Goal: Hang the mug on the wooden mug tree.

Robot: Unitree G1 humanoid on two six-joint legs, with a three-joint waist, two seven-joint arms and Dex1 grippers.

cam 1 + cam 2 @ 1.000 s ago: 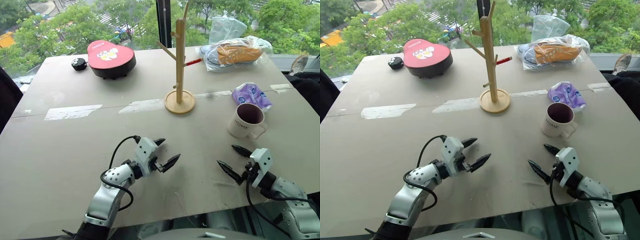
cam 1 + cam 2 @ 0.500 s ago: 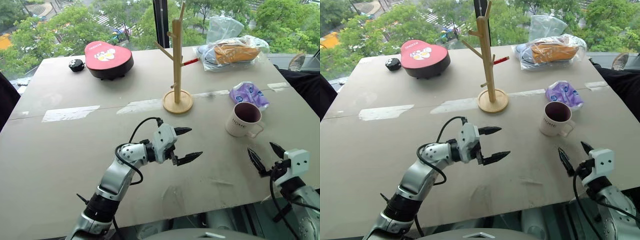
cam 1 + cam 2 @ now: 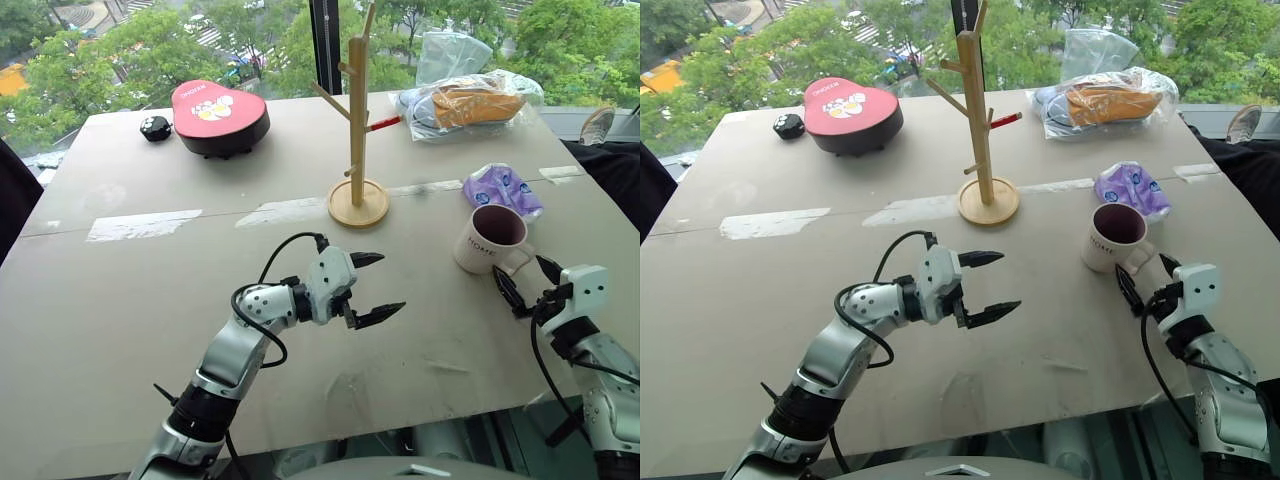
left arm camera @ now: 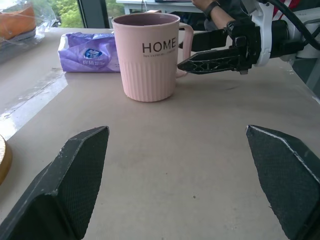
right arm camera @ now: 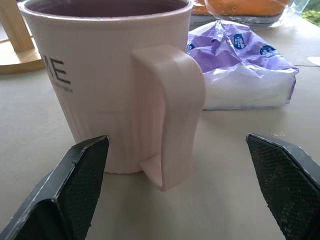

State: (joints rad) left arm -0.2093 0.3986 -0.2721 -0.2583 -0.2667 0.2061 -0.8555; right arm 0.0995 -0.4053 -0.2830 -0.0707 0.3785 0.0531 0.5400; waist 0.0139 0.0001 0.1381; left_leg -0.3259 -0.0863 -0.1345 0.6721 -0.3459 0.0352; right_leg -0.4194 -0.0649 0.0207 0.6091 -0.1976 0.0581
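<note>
Near the table's right edge, the pale pink ceramic mug (image 3: 492,239) with a dark maroon inside stands upright, unheld.

From the head views, the right gripper (image 3: 520,284) sits just beside the mug's loop handle, fingers spread wide. The left gripper (image 3: 371,288) hovers over the table's (image 3: 150,290) middle, jaws also spread, empty. The tall light-wood mug tree (image 3: 357,130) on its round base stands toward the far edge, pegs bare. In the left wrist view, "HOME" lettering faces the camera, a purple tissue packet (image 4: 89,52) behind. In the right wrist view, the handle (image 5: 170,112) lies between the parted fingers (image 5: 75,190), untouched.
</note>
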